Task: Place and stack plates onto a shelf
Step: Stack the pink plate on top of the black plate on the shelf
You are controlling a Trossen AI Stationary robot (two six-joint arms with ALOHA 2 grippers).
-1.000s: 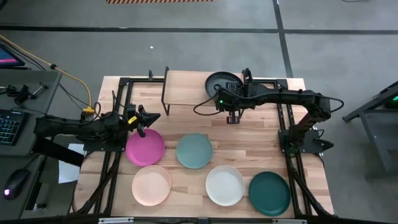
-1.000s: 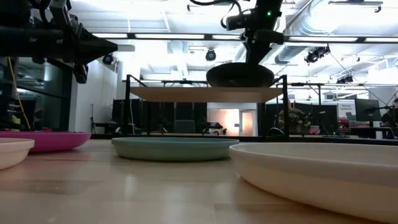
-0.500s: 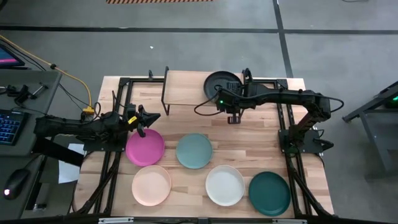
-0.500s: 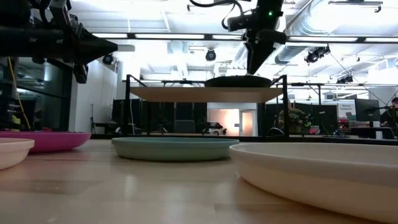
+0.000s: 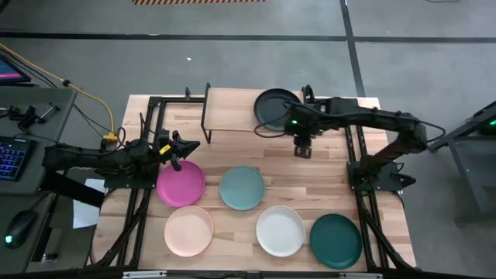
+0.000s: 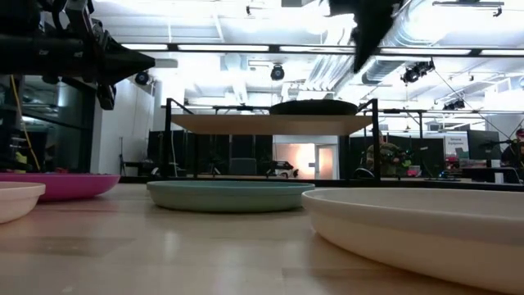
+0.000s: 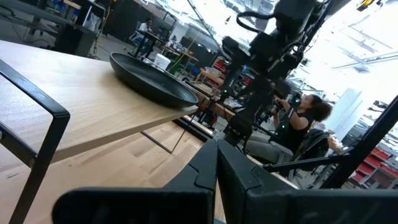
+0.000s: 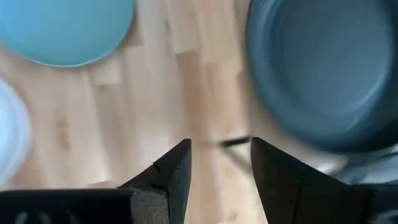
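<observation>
one black plate (image 5: 276,106) on shelf (image 5: 232,110)

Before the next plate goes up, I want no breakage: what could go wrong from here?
1. The black plate lies at the right end of the shelf; if it overhangs the edge, stacking on it might tip it.
2. The open right pincer hangs just beside that plate, so a careless swing could nudge it.
3. The left pincer, shut, waits above the magenta plate near the shelf's leg; both arms reaching there could clash.
</observation>
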